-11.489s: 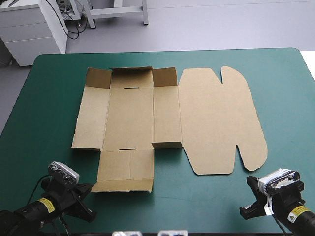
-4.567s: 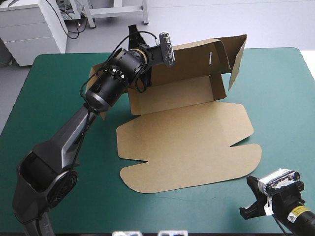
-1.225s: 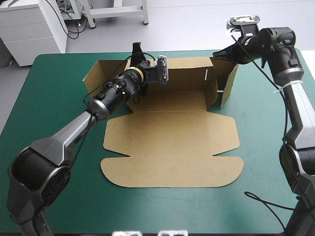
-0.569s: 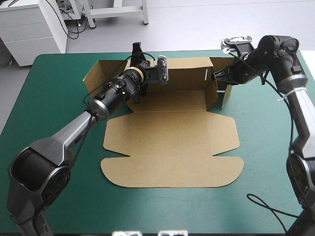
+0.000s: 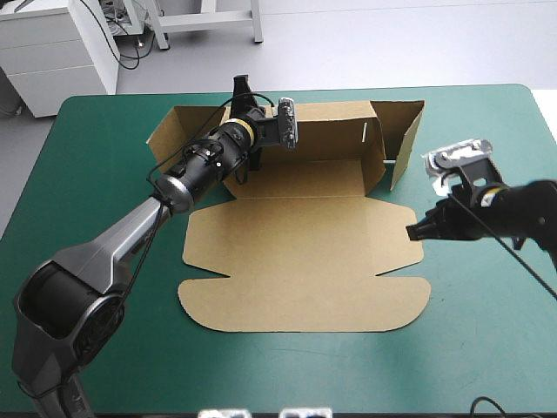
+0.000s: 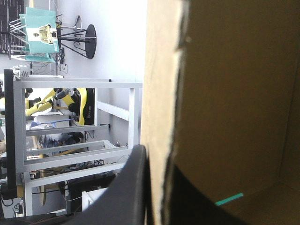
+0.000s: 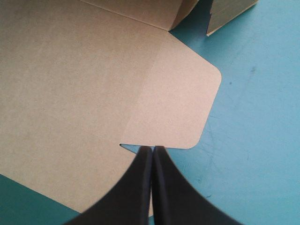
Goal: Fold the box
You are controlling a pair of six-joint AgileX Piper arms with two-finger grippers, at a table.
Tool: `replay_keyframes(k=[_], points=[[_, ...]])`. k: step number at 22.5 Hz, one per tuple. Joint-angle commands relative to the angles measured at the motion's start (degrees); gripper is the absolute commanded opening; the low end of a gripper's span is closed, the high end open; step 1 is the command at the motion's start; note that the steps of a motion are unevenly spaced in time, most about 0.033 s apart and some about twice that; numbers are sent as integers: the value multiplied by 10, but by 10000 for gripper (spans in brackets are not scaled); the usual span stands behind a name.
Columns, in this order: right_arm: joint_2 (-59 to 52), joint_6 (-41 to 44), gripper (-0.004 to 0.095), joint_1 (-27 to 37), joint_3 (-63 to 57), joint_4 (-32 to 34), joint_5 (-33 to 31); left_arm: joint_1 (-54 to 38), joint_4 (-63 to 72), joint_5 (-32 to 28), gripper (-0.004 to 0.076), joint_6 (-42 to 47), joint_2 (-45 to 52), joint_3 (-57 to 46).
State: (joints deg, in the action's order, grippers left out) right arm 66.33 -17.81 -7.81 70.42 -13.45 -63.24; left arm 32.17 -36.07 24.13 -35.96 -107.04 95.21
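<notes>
Box (image 5: 305, 235) sits mid-worktop (image 5: 487, 331), far wall up, lid flat toward the robot. Left claw (image 5: 240, 87) is clamped on that wall's top edge (board between its fingers in the wrist view). Right claw (image 7: 153, 154) is pinched together, empty, over the lid's rounded ear (image 7: 178, 103) by the notch. Prob. best: hold left grip steady so the wall doesn't sag, & bring right in low w/o dragging the lid.

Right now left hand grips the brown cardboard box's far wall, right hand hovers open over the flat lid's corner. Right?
No: the right hand is shut, not open; see the right wrist view. The left hand does grip the far wall of the brown cardboard box.
</notes>
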Motion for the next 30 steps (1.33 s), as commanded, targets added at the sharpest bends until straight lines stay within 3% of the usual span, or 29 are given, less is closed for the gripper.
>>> replay_keyframes(k=[1,9,15,19,24,30], points=[[-93,-6,-18,3,-40,-10,57,1,12,10,-8,26,30,13],[-209,-7,-18,3,-41,-3,126,1,12,11,-8,26,30,13],[-193,-19,-19,3,14,-1,162,1,12,14,-8,26,30,13],[-126,-28,-19,3,113,11,183,1,12,14,-8,26,30,13],[34,-25,-19,3,269,11,181,1,13,15,-8,26,30,13],[228,11,-19,3,428,11,101,1,15,26,-8,26,30,13]])
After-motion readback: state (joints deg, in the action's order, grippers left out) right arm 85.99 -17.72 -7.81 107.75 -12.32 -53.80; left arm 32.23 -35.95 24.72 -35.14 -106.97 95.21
